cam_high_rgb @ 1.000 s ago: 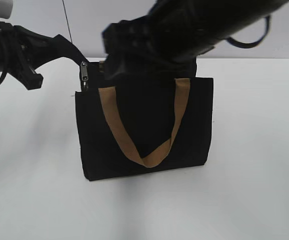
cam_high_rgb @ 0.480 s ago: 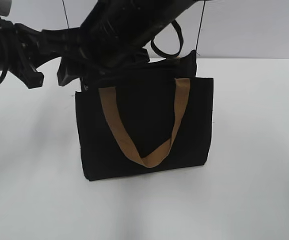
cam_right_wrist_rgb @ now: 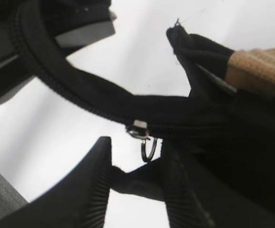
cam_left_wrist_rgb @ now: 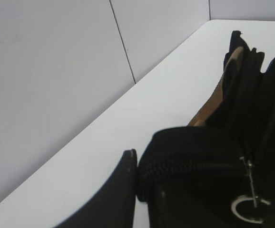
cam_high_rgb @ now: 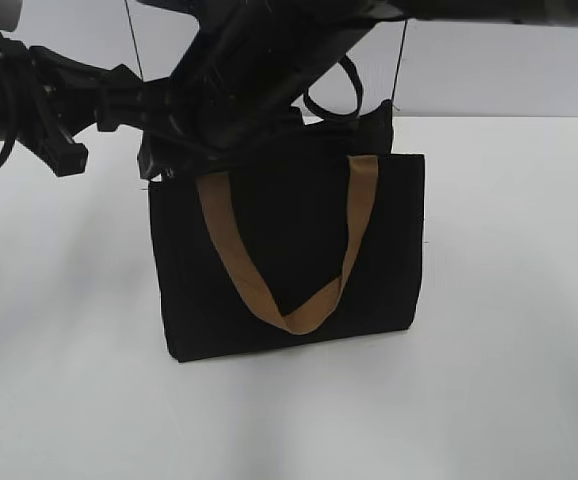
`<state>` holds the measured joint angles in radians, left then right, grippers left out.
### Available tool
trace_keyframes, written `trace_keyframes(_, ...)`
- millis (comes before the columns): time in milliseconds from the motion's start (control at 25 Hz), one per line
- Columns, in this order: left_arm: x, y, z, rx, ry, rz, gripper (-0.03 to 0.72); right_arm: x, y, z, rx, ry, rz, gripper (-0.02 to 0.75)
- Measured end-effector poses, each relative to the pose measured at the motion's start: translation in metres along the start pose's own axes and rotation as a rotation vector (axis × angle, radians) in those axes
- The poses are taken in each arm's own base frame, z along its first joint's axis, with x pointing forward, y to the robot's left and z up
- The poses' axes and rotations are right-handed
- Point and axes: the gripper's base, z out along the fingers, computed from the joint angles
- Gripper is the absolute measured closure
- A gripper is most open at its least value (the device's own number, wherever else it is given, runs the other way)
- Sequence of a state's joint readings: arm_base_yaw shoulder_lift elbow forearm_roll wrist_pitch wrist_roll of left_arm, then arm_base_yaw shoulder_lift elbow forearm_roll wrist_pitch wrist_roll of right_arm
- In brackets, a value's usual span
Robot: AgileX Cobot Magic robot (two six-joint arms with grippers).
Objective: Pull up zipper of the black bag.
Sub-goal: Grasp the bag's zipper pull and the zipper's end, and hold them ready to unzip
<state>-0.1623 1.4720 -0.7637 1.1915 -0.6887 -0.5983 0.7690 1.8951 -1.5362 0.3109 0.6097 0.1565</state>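
Silver zipper (cam_right_wrist_rgb: 144,137) ring hangs between right gripper (cam_right_wrist_rgb: 135,190) fingers.

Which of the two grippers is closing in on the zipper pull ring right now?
The right gripper: its open fingers flank the zipper ring. The left gripper instead sits at the black bag end tab, away from the ring.

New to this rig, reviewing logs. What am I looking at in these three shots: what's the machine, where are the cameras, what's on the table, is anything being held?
It is a robot with two arms, each ending in a two-finger gripper. One camera faces the table from the front; the other two sit on the wrists.

On the white table stands a black bag with tan straps.

The left gripper holds the bag's end of the zipper. In the right wrist picture, the right gripper is open around the zipper's metal pull ring, not yet pinching it.
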Motion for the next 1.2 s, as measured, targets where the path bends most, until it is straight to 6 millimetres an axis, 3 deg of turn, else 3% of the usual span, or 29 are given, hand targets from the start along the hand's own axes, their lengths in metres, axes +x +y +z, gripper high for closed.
trace_keyframes(280, -0.001, -0.001, 0.0, 0.007, -0.012, -0.004, 0.661, -0.002, -0.006, 0.015, 0.024, -0.039, 0.054, 0.612)
trace_keyframes(440, -0.001, -0.001, 0.0, 0.008, -0.013, -0.012, 0.661, -0.003, -0.008, 0.017, 0.04, -0.051, 0.066, 0.741)
trace_keyframes(600, -0.001, -0.001, 0.0, 0.009, -0.013, -0.016, 0.661, -0.002, -0.008, 0.014, 0.049, -0.037, 0.06, 0.753)
trace_keyframes(920, 0.004, 0.001, 0.0, -0.014, 0.044, -0.057, 0.661, -0.003, -0.001, -0.017, 0.06, 0.001, -0.058, 0.753)
trace_keyframes(1200, 0.004, 0.0, 0.0, -0.004, 0.042, -0.059, 0.661, -0.004, -0.001, -0.018, 0.06, -0.002, -0.092, 0.753)
